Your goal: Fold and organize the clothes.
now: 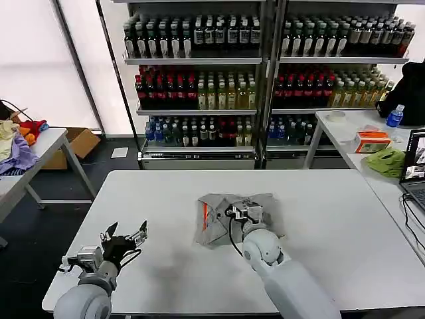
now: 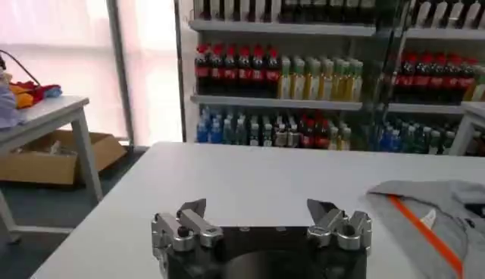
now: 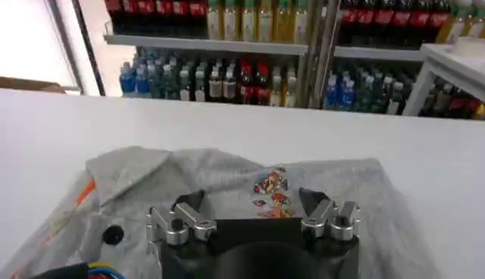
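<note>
A light grey shirt [image 1: 216,222] lies folded into a compact bundle in the middle of the white table [image 1: 332,219]. Orange trim [image 3: 85,191], a dark button [image 3: 112,233] and a small multicoloured print [image 3: 273,189] show on it. My right gripper [image 1: 247,211] hovers just over the shirt [image 3: 189,170] with its jaws open and nothing between them; the right wrist view shows that gripper [image 3: 250,201] over the print. My left gripper [image 1: 124,234] stands open above bare table near the front left, well apart from the shirt [image 2: 432,220]. The left wrist view shows the left gripper [image 2: 258,211] empty.
Drink shelves [image 1: 265,80] stand behind the table. A side table on the left carries a heap of coloured fabrics [image 1: 16,143], with a cardboard box [image 1: 76,143] under it. The right-hand table holds a lime-green bundle [image 1: 385,159], an orange box [image 1: 372,141], a water bottle [image 1: 394,116] and a laptop [image 1: 415,166].
</note>
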